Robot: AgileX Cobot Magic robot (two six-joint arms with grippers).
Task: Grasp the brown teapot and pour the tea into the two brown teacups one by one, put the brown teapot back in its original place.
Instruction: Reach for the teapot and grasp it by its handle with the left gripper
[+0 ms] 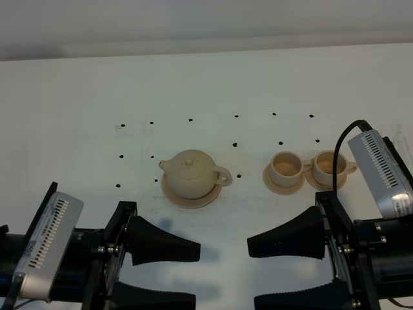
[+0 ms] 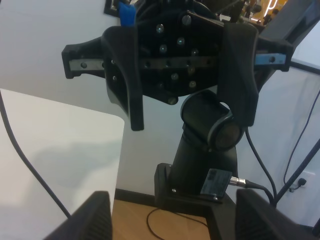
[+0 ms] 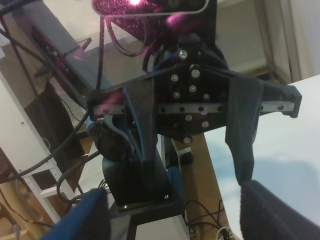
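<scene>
In the high view we see the round pale tan ceramic teapot (image 1: 192,173) with a domed knobbed lid. It stands upright on a wide flat saucer (image 1: 191,200) of the same colour, left of the frame's middle, on the white bench (image 1: 77,97). Its spout points to the frame's left and its loop handle to the right. Right of the middle stand two small pale tan cylindrical cups, the inner teacup (image 1: 286,168) and the outer teacup (image 1: 330,165). Each sits on its own small round saucer, and the two saucers lie just beside each other. At lower left the left tool (image 1: 195,274) is released and holds nothing. At lower right the right tool (image 1: 251,274) faces it, equally spread and empty. Both are apart from the crockery.

In the left wrist view, dark fingers (image 2: 92,220) sit spread in the lower corners, and the right tool fills the upper middle, jaws apart.

In the right wrist view, fingers (image 3: 272,210) again sit wide apart in the lower corners, and the released left tool shows at centre.
</scene>
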